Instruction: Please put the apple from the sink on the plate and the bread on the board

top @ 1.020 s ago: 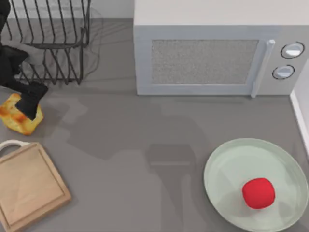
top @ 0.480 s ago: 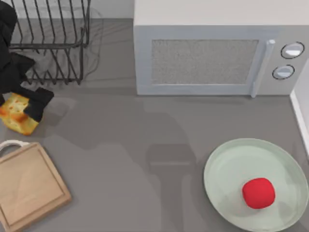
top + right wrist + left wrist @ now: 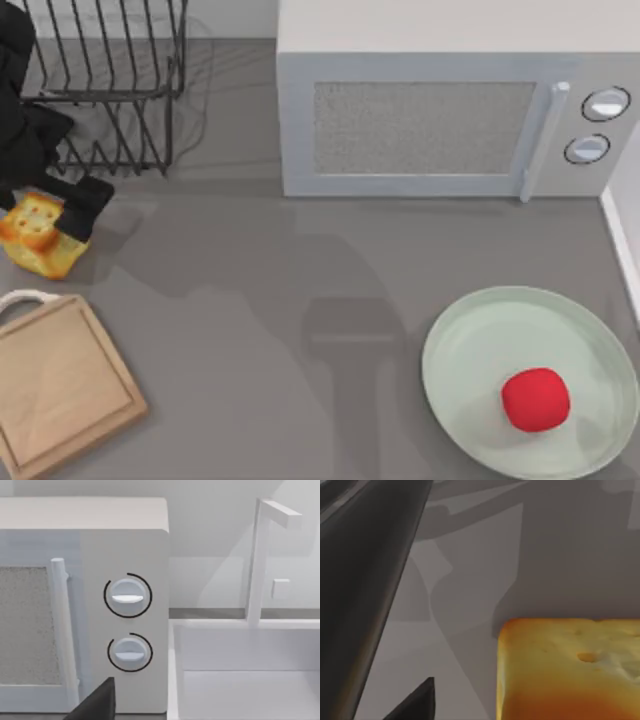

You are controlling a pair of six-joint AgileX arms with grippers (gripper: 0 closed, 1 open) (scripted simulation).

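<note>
The golden bread (image 3: 35,250) sits on the grey counter at the far left, just beyond the wooden board (image 3: 60,385). My left gripper (image 3: 55,205) hangs over the bread's far side and is open. In the left wrist view a dark finger (image 3: 370,580) stands apart from the bread (image 3: 570,670) with bare counter between them. The red apple (image 3: 535,399) lies in the pale green plate (image 3: 470,340) at the front right. A dark piece of my right gripper (image 3: 97,702) shows in the right wrist view, facing the microwave and the white sink (image 3: 240,675).
A black wire dish rack (image 3: 110,90) stands at the back left, close behind my left arm. The white microwave (image 3: 450,110) fills the back middle. The sink's rim (image 3: 622,240) runs along the right edge, and a faucet (image 3: 260,560) stands over it.
My left gripper has shifted from over the bread's middle toward its far right side. The bread, the apple and the plate have stayed in place.
</note>
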